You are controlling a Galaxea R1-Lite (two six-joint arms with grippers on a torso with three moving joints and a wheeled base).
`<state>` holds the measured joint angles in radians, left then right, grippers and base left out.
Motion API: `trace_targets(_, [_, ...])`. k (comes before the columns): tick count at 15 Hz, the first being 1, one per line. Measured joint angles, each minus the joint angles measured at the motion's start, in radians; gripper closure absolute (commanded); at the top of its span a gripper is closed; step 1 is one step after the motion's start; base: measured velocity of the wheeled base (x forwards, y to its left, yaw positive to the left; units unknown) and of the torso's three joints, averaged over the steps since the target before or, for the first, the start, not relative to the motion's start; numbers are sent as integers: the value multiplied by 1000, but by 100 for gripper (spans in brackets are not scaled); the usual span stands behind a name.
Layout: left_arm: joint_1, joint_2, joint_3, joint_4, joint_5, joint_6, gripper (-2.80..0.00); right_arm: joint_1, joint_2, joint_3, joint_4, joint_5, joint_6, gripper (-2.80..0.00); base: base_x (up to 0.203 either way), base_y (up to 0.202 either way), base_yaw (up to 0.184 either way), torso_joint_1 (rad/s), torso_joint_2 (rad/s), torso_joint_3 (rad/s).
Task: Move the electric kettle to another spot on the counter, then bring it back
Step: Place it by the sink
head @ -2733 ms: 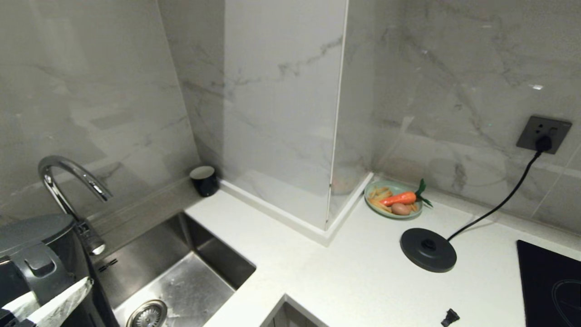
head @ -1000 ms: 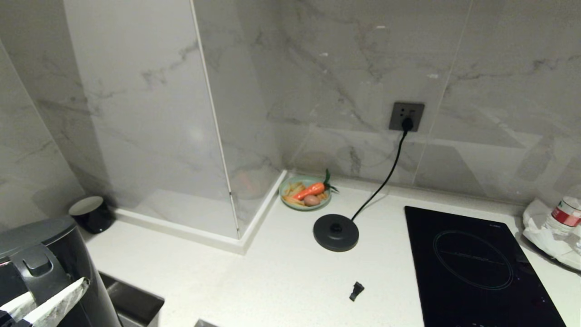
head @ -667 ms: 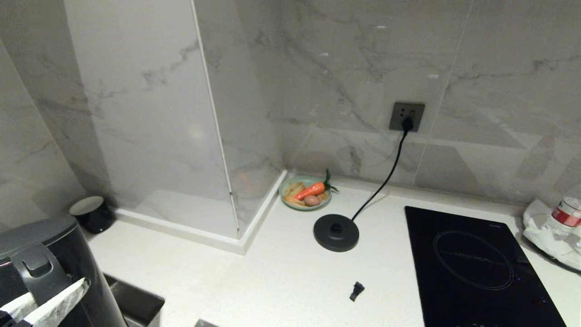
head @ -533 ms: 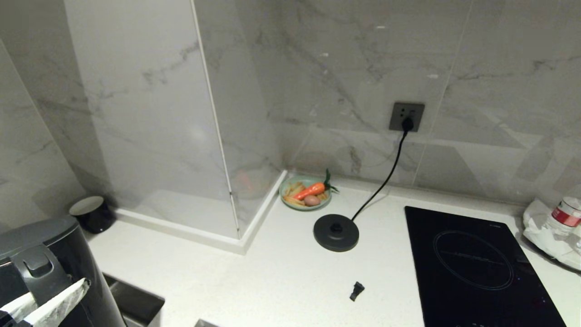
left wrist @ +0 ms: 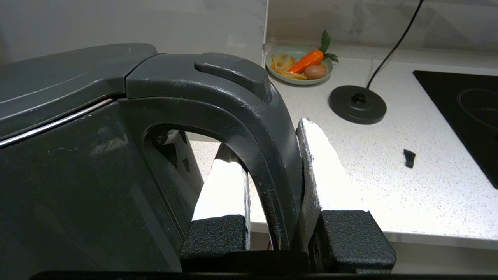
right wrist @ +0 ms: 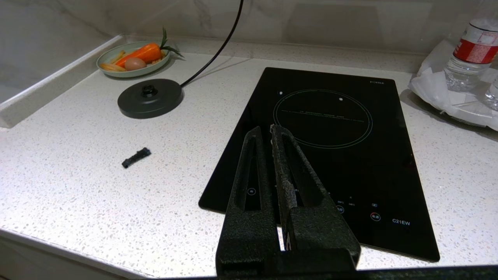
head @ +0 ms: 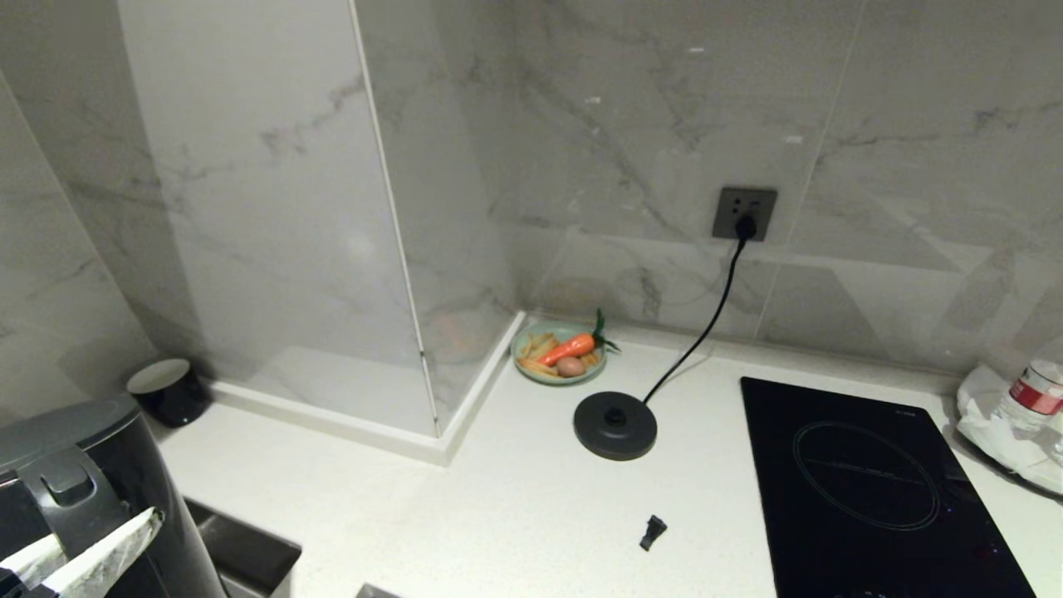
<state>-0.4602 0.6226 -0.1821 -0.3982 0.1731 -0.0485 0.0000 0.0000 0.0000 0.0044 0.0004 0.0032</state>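
The electric kettle (head: 79,473), a black jug with a flat grey lid, fills the lower left corner of the head view, above the sink corner. My left gripper (head: 100,540) is shut on its dark grey handle (left wrist: 253,116), one white finger (left wrist: 330,171) outside the loop and the other (left wrist: 223,186) inside it. The white speckled counter (head: 515,498) spreads ahead and to the right. My right gripper (right wrist: 265,130) is shut and empty, hanging over the front edge of the cooktop.
The kettle's round black base (head: 614,425) lies mid-counter, its cord running to a wall socket (head: 743,213). Behind it is a green plate of toy food (head: 558,357). A black cooktop (head: 864,482), a small black scrap (head: 653,531), a black cup (head: 162,389) and a water bottle (head: 1030,390) are also here.
The whole view has swung right since the oldest frame, losing the tap and most of the sink and bringing in the cooktop. Over the last second nothing has moved.
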Motion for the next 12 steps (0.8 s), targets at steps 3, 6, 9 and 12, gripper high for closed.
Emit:
trace_targets(3, [0, -2, 0, 1, 0, 0, 0, 0, 0, 0, 0, 0, 0, 0, 0, 0, 0, 0, 0, 0])
trace_targets(6, [0, -3, 0, 1, 0, 0, 0, 0, 0, 0, 0, 0, 0, 0, 0, 0, 0, 0, 0, 0])
trace_targets(9, [1, -1, 0, 1, 0, 0, 0, 0, 0, 0, 0, 0, 0, 0, 0, 0, 0, 0, 0, 0])
trace_targets(12, [5, 16, -3, 3, -1, 0, 0, 0, 0, 0, 0, 0, 0, 0, 0, 0, 0, 0, 0, 0])
